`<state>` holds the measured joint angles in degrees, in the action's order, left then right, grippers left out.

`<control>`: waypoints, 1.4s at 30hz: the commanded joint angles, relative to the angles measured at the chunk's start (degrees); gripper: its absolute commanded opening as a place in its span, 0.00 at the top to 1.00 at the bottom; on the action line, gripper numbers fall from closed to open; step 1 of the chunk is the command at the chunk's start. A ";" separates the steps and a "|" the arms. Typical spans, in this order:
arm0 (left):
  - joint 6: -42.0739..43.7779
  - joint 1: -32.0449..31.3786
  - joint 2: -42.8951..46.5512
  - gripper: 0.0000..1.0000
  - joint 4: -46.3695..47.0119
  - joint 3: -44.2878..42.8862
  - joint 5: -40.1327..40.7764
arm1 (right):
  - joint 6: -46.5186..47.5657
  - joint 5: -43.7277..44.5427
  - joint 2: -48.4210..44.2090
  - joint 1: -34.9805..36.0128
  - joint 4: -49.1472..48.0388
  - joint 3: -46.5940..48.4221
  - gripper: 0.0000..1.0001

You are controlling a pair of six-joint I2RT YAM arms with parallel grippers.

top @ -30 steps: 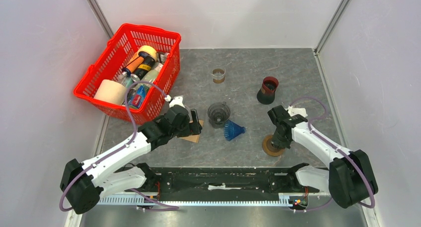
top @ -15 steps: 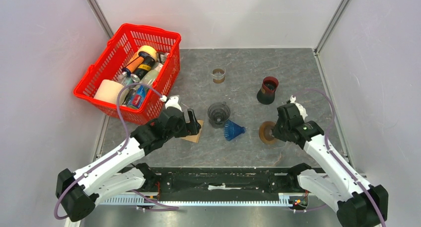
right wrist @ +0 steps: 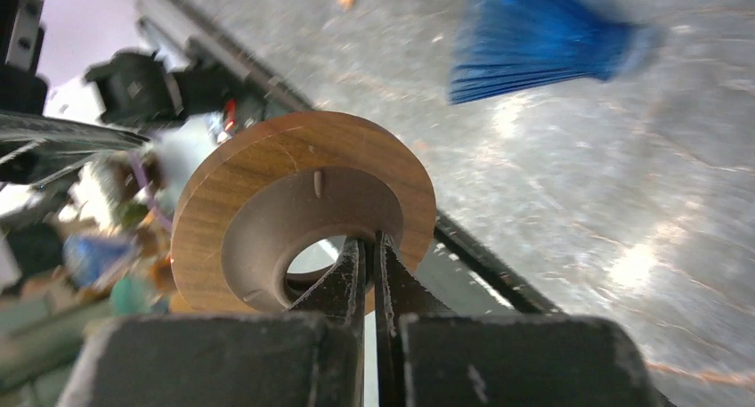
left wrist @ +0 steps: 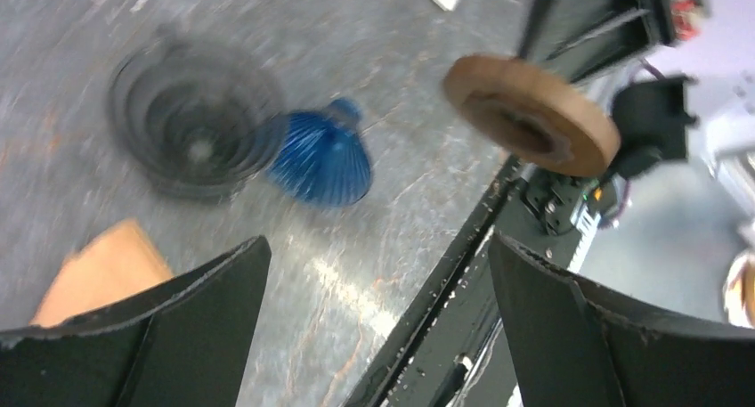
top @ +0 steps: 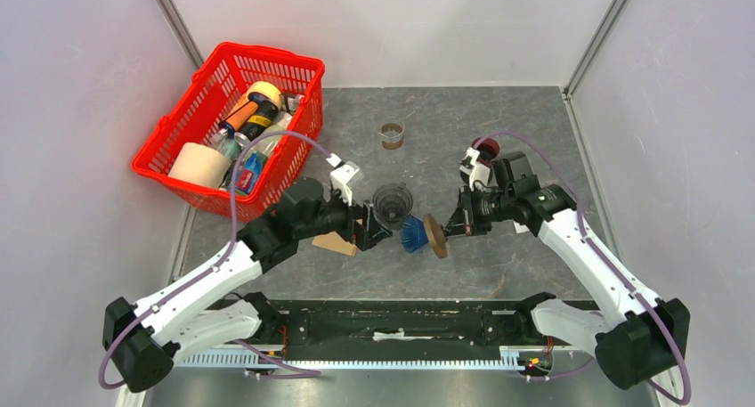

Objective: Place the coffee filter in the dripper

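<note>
Top view, with both wrist views. The grey table [top: 534,122] carries a red wire basket [top: 205,193] at 10 o'clock, filled with bottles, a tape roll and a white roll.

The left gripper [top: 372,231] hangs high near the table centre with its fingers [left wrist: 178,336] spread wide and grasping nothing. In the left wrist view the gap between them frames bare table.

The right gripper [top: 445,231] comes in from 3 o'clock. Its fingers [right wrist: 352,278] are clenched on the lower wall of a wooden ring [top: 435,237], one finger passing through the central hole. The ring is clear of the table and tilted on edge.

The dark ribbed dripper [top: 393,202] stands upright, mouth up, close to the table centre. A blue ribbed cone [top: 415,234] lies on its side at 5 o'clock of the dripper, just beside it, and the ring is just past the cone at 3 o'clock.

The coffee filter [top: 331,243], a flat tan paper, lies on the table at 8 o'clock of the dripper. It is partly hidden under the left wrist, apart from the dripper, and neither gripper touches it.

A dark cup with a red rim [top: 487,146] stands at 2 o'clock of the dripper, partly behind the right wrist. A small glass with a brown band [top: 392,135] stands at 12 o'clock of the dripper, well apart from it.
</note>
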<state>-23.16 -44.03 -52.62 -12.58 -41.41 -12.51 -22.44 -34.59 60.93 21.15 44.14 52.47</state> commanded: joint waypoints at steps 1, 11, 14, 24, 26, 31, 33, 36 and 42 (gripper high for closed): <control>25.75 -0.44 -4.87 0.01 3.51 -7.48 -22.44 | 6.57 -20.86 2.92 0.34 1.72 3.68 1.00; 52.69 -1.29 -12.77 0.05 -10.02 -18.89 -35.77 | 4.55 -25.23 6.83 2.02 1.31 2.91 1.00; 54.58 -3.15 -14.59 0.05 -10.89 -20.22 -37.25 | 4.43 -24.55 7.21 2.93 1.86 3.59 1.00; 59.72 -10.79 -23.63 0.20 -19.77 -28.10 -34.48 | 6.42 -21.57 9.30 5.28 6.31 6.31 1.00; 59.41 -11.69 -24.16 0.39 -19.77 -28.12 -33.41 | 6.41 -21.57 9.30 5.43 6.38 6.74 1.00; 56.96 -12.09 -23.74 0.98 -18.69 -28.03 -34.03 | 6.54 -15.07 8.51 5.46 9.67 9.68 0.92; 54.17 -12.13 -23.09 0.98 -16.80 -27.71 -33.85 | 6.13 -10.06 7.33 5.47 11.52 11.84 0.78; 48.55 -12.11 -21.17 0.98 -12.79 -25.92 -31.91 | 5.17 0.37 4.07 5.48 13.63 15.80 0.47; 32.37 -12.07 -15.39 0.98 0.91 -17.54 -22.49 | -1.60 28.86 -4.43 5.29 15.24 19.10 0.03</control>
<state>23.64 -55.99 -72.86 -23.77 -62.85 -41.45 -19.57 -27.62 62.24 26.72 57.93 68.86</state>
